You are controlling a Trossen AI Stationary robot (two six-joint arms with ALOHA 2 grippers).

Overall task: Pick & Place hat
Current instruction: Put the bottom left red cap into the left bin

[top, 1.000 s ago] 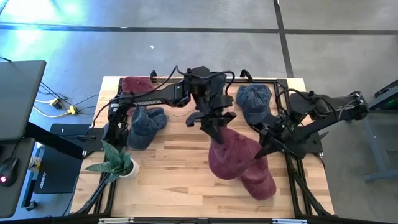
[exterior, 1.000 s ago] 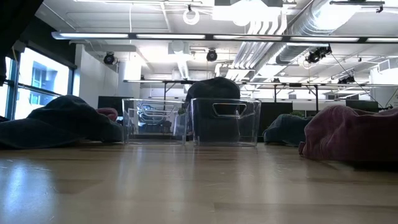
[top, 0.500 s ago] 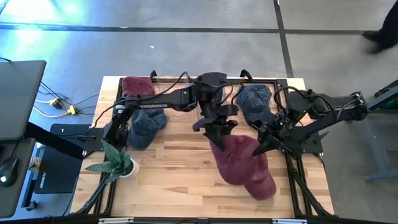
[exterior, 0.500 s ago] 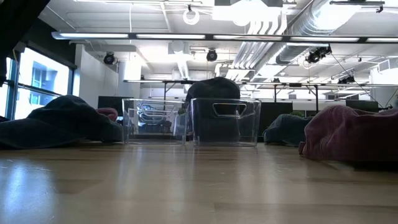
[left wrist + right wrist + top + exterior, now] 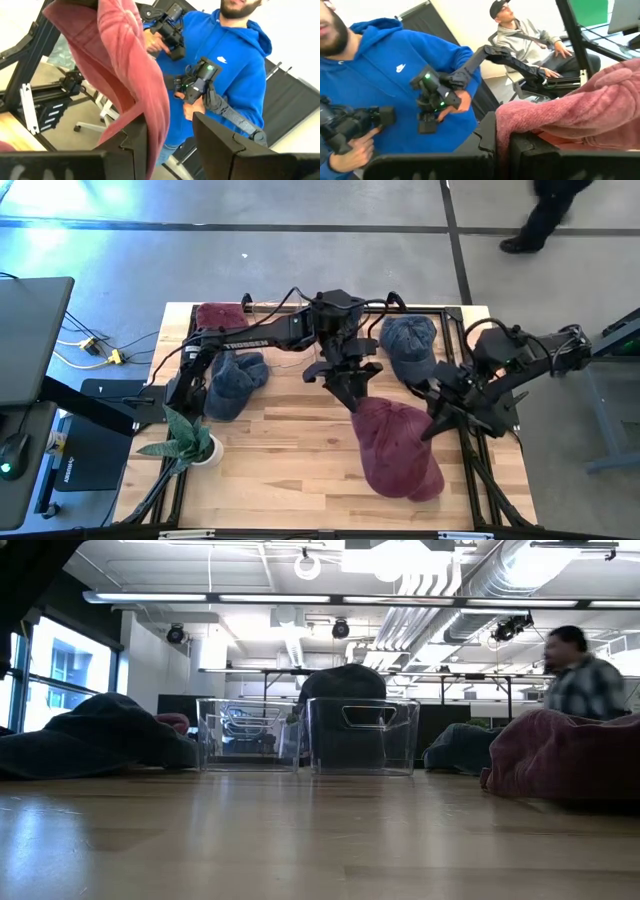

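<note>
The soft maroon fabric hat (image 5: 398, 452) hung well above the wooden desk (image 5: 280, 460), one edge held between the right gripper's fingers. The right gripper (image 5: 437, 423) had its fingers closed tight on the hat's right edge, the cloth bunched just beyond them in the right wrist view (image 5: 560, 120). The left gripper's fingers stood partly open at the hat's far edge, the fabric draping toward the desk.

On the desk stood two clear plastic bins (image 5: 362, 736); a dark hat (image 5: 341, 685) filled the right one, while what the left one (image 5: 247, 734) held could not be made out. A blue denim hat (image 5: 408, 343) lay beside the bins, another blue hat (image 5: 232, 383) to the left gripper's left, and a red hat (image 5: 219, 316) at the far corner.
</note>
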